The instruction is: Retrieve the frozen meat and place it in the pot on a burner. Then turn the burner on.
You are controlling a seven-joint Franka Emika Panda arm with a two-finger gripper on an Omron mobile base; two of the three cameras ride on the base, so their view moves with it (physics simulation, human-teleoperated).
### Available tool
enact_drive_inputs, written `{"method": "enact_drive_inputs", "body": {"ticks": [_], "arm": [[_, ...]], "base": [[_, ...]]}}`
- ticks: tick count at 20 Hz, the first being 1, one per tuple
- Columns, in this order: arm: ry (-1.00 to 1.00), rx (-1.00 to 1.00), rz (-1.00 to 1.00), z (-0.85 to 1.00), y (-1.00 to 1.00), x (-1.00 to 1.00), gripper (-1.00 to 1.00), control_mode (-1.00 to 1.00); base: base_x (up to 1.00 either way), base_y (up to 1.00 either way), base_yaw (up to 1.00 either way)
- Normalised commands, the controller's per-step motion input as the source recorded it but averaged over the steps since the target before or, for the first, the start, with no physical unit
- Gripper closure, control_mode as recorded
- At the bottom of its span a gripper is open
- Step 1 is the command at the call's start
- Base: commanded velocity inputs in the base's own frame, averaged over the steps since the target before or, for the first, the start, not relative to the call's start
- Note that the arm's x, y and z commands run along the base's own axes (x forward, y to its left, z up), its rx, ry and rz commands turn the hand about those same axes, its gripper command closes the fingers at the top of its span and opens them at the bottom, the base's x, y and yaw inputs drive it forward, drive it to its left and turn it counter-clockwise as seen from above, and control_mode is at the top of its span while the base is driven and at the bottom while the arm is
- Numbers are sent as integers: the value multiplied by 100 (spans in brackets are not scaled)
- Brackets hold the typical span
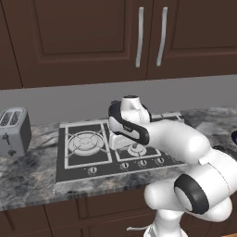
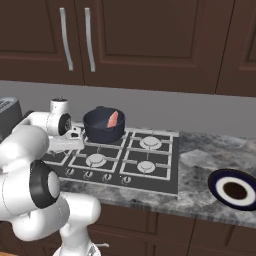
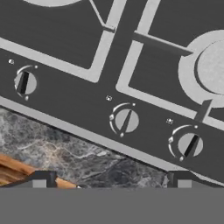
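The dark grey-blue pot (image 2: 101, 129) stands on the back middle burner of the stove (image 2: 161, 161). The pinkish-red frozen meat (image 2: 114, 119) lies inside it, leaning against the wall. My gripper (image 3: 111, 179) is open and holds nothing. It hangs low over the stove's front edge, left of and in front of the pot, and looks down on the row of knobs. Three knobs show below it: a left one (image 3: 25, 83), a middle one (image 3: 125, 121) and a right one (image 3: 190, 145). In the right base view the gripper (image 2: 72, 141) sits apart from the pot.
A grey toaster (image 1: 14, 132) stands on the counter left of the stove (image 1: 83, 144). A dark plate with a white ring (image 2: 234, 189) lies on the marble counter at the right. Brown cabinet doors with long handles (image 2: 64, 37) hang above.
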Motion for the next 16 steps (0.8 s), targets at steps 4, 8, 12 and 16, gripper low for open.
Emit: {"method": "enact_drive_inputs", "body": {"ticks": [4,8,12,16], "arm": [[-1,-1,-11,-8,2,15,-100,-100],[-4,0,-1,-16,0,18,-100,-100],[-8,-1,0,-20,0,32,-100,-100],[0,-7,-1,-43,-6,27,-100,-100]], "base": [[0,0,0],[0,0,0],[0,0,0],[0,0,0]]}}
